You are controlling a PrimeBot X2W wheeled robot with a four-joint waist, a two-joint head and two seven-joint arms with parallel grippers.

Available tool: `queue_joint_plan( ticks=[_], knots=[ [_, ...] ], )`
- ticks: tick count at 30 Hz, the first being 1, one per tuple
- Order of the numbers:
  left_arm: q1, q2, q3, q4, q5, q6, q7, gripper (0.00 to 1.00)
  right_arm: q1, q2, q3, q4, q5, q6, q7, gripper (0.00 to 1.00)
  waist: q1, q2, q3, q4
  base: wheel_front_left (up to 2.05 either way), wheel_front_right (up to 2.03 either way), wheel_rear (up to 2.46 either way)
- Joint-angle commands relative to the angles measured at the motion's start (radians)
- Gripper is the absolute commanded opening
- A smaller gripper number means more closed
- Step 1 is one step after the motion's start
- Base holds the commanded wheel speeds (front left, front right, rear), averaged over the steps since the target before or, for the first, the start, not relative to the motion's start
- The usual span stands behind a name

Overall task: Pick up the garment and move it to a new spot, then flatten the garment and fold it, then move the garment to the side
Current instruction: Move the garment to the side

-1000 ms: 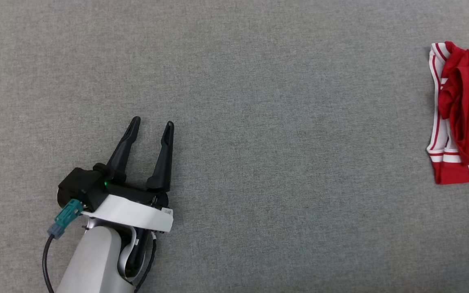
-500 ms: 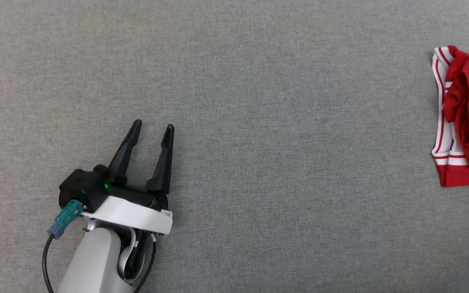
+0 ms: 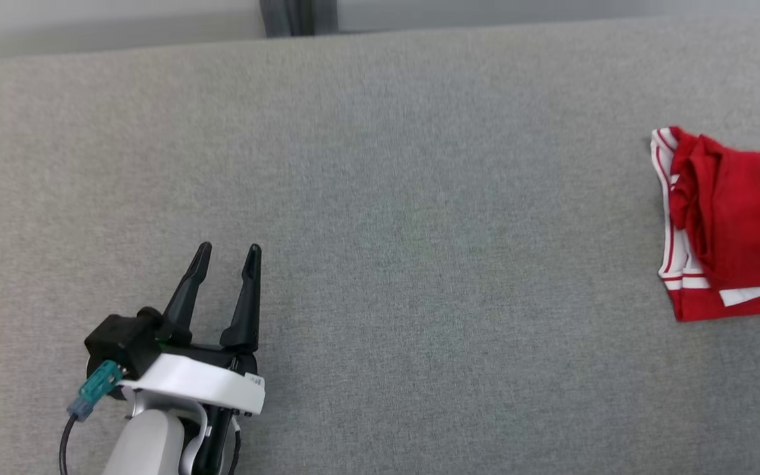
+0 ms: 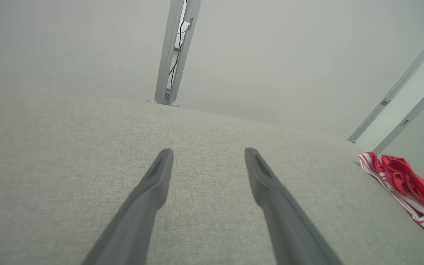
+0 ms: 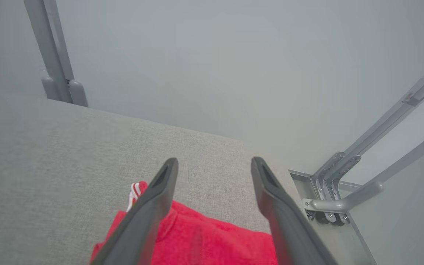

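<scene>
You find the red garment (image 3: 736,224) folded at the right edge of the grey surface (image 3: 419,198). The right gripper (image 5: 214,163) hangs over it — fingers spread wide, gripping nothing. The left gripper (image 3: 229,249) sits well apart, likewise spread and empty, above the grey surface.

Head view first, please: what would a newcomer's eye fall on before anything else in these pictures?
The red garment with white stripes stands out, lying roughly folded near the right edge of the grey table. Next comes the left claw, open and empty at the lower left of the head view. The right claw hangs open over the garment.
</scene>
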State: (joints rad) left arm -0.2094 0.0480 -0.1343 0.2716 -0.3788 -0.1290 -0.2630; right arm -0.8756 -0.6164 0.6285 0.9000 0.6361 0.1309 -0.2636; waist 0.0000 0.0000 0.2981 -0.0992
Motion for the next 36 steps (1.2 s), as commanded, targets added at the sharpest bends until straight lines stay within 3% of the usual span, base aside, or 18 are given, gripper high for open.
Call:
queue_joint_plan(
  ticks=[1, 8, 13, 17, 25, 33, 36],
  knots=[
    [0.011, 0.005, 0.009, -0.006, -0.005, 0.006, -0.001, 1.0, 0.03, 0.009, -0.017, -0.03, 0.014, 0.0, -0.002, 1.0, 0.0, 0.0, -0.052, 0.01, 0.0, 0.0, 0.0],
    [0.061, 0.005, 0.051, -0.04, -0.008, 0.021, -0.001, 1.0, 0.246, 0.126, -0.109, -0.299, 0.076, 0.0, -0.001, 1.0, 0.0, 0.0, -0.151, 0.052, 0.0, 0.0, 0.0],
    [0.099, 0.005, 0.073, -0.055, -0.01, 0.027, -0.001, 1.0, 0.4, 0.202, -0.172, -0.438, 0.047, 0.0, -0.001, 1.0, 0.0, 0.0, -0.208, 0.093, 0.0, 0.0, 0.0],
    [0.141, 0.005, 0.085, -0.059, -0.009, 0.033, -0.001, 1.0, 0.502, 0.276, -0.23, -0.496, 0.012, 0.0, -0.001, 1.0, 0.0, 0.0, -0.255, 0.12, 0.0, 0.0, 0.0],
    [0.195, 0.005, 0.075, -0.07, -0.007, 0.035, -0.001, 1.0, 0.648, 0.365, -0.318, -0.575, -0.095, 0.0, -0.001, 1.0, 0.0, 0.0, -0.301, 0.16, 0.0, 0.0, 0.0],
    [0.229, 0.005, 0.062, -0.071, 0.02, 0.046, -0.001, 1.0, 0.767, 0.483, -0.419, -0.618, -0.199, 0.0, -0.001, 1.0, 0.0, 0.0, -0.321, 0.166, 0.0, 0.0, 0.0],
    [0.241, 0.005, 0.059, -0.073, 0.028, 0.054, -0.001, 1.0, 0.792, 0.499, -0.42, -0.625, -0.241, 0.0, -0.001, 1.0, 0.0, 0.0, -0.327, 0.16, 0.0, 0.0, 0.0]
  ],
)
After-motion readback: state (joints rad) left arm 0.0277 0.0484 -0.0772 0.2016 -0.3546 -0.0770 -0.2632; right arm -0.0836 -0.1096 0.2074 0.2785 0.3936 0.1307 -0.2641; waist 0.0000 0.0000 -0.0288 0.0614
